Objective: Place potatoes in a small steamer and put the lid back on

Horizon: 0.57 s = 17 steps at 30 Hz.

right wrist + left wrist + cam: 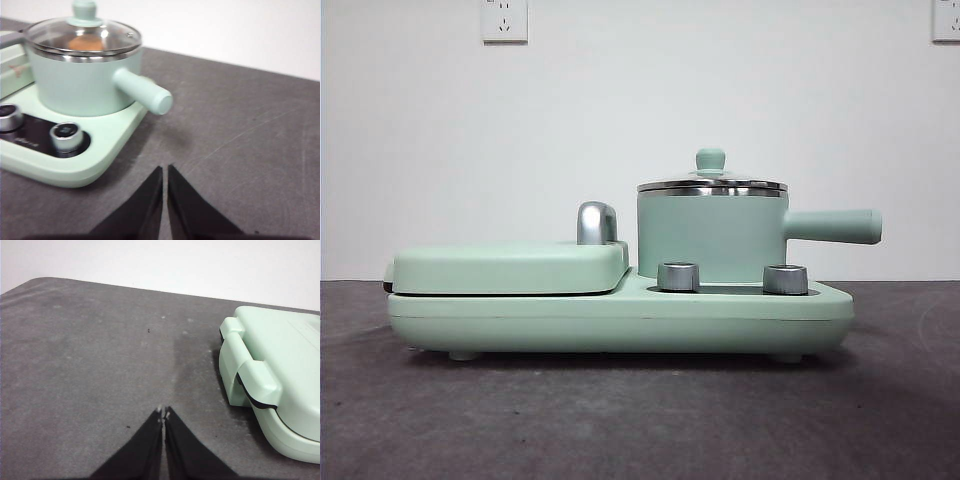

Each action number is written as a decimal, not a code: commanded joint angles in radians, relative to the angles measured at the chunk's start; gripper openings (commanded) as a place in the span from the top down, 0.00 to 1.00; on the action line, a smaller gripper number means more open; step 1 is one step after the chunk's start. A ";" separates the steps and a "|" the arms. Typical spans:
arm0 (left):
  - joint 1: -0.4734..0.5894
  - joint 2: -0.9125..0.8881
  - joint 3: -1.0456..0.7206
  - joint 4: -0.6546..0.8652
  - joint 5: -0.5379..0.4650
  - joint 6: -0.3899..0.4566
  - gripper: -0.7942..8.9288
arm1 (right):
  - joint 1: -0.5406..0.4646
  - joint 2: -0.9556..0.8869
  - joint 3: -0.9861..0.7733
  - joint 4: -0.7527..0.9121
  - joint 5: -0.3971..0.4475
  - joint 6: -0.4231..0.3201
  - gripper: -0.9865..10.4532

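Note:
The small steamer [712, 238] [82, 82] stands on the right half of the mint-green cooker base [620, 315], its straight handle [832, 226] pointing right. The glass lid [712, 184] [82, 36] with its green knob sits on the pot's steel rim. Through the glass an orange-brown potato [84, 43] shows inside the pot. My right gripper [165, 172] is shut and empty over the bare table, off the pot's handle side. My left gripper [163, 412] is shut and empty over the table, beside the griddle end of the cooker.
A flat mint-green griddle cover [510, 265] [280, 370] with a chrome handle [597, 222] fills the cooker's left half. Two silver dials [678, 276] [785, 278] sit in front of the pot. Dark grey tabletop [620, 420] lies all around; a white wall stands behind.

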 commanded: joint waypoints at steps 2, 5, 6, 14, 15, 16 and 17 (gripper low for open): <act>0.002 -0.002 -0.019 0.014 0.003 0.008 0.91 | -0.021 -0.071 -0.063 0.079 -0.001 0.011 0.90; 0.002 -0.002 -0.019 0.015 0.003 0.008 0.91 | -0.031 -0.066 -0.100 0.103 0.001 0.011 0.90; 0.002 -0.002 -0.019 0.015 0.003 0.008 0.91 | -0.031 -0.066 -0.112 0.108 0.001 0.011 0.90; 0.002 -0.002 -0.019 0.015 0.003 0.008 0.91 | -0.031 -0.066 -0.150 0.158 -0.003 0.018 0.90; 0.002 -0.002 -0.019 0.014 0.003 0.008 0.91 | -0.031 -0.066 -0.150 0.158 -0.003 0.017 0.90; 0.002 -0.002 -0.019 0.015 0.003 0.008 0.91 | -0.030 -0.066 -0.150 0.158 -0.001 0.017 0.90; 0.002 -0.002 -0.019 0.015 0.003 0.008 0.91 | -0.030 -0.066 -0.150 0.158 -0.001 0.018 0.90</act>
